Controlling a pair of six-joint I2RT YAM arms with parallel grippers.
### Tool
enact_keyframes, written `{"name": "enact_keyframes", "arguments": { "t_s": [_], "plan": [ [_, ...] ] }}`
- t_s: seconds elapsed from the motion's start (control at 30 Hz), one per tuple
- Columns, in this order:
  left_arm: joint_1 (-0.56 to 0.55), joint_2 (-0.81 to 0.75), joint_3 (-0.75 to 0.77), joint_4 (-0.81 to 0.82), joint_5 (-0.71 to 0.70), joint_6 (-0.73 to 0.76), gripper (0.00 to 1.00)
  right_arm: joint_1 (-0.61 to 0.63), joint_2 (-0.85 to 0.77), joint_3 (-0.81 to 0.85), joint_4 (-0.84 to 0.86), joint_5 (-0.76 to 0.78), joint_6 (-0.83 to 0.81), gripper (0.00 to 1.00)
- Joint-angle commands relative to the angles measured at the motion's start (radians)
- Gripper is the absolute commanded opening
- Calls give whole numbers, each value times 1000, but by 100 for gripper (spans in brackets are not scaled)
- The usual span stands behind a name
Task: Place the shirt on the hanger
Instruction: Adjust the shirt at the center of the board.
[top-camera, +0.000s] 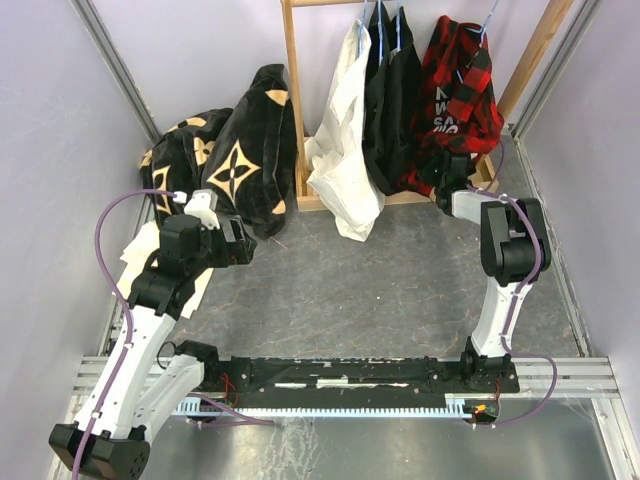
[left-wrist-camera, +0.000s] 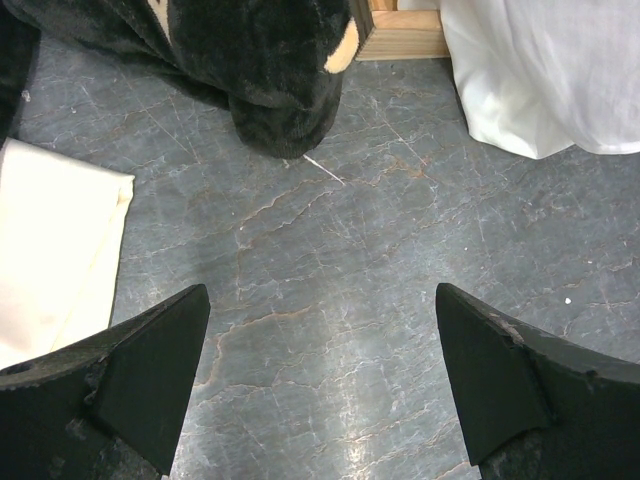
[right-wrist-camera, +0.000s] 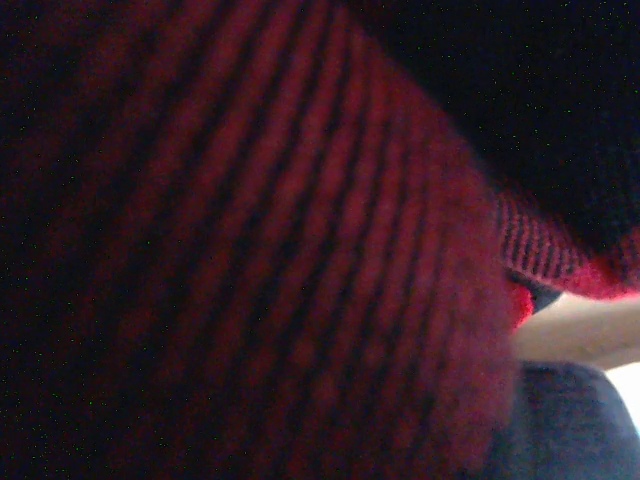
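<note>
My right gripper (top-camera: 452, 182) is buried in the shirt's (top-camera: 458, 95) lower hem at the rail's (top-camera: 293, 100) right end, and the shirt hangs straight up from it to the hanger's (top-camera: 486, 25) hook. My left gripper (left-wrist-camera: 320, 300) gapes wide and empty, well left of the rail. Plaid fills my right wrist view, so I cannot tell whether those jaws pinch cloth, and the hanger's frame is hidden.

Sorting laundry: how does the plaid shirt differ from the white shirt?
The plaid shirt is red-and-black checked with white lettering; the white shirt is plain. The white shirt's hem drapes onto the table; the plaid shirt ends near the base of the wooden frame. The right gripper is against the plaid shirt; no gripper touches the white shirt. Both hang in the wooden frame.
</note>
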Motion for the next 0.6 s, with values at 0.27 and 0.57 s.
{"name": "enact_keyframes", "arguments": {
  "t_s": [0.27, 0.57],
  "plan": [
    [0, 14, 16, 45, -4, -16, 100, -17, -124, -198, 94, 40, -65, 62],
    [0, 16, 11, 49, 4, -16, 100, -50, -261, -377, 172, 25, -18, 89]
  ]
}}
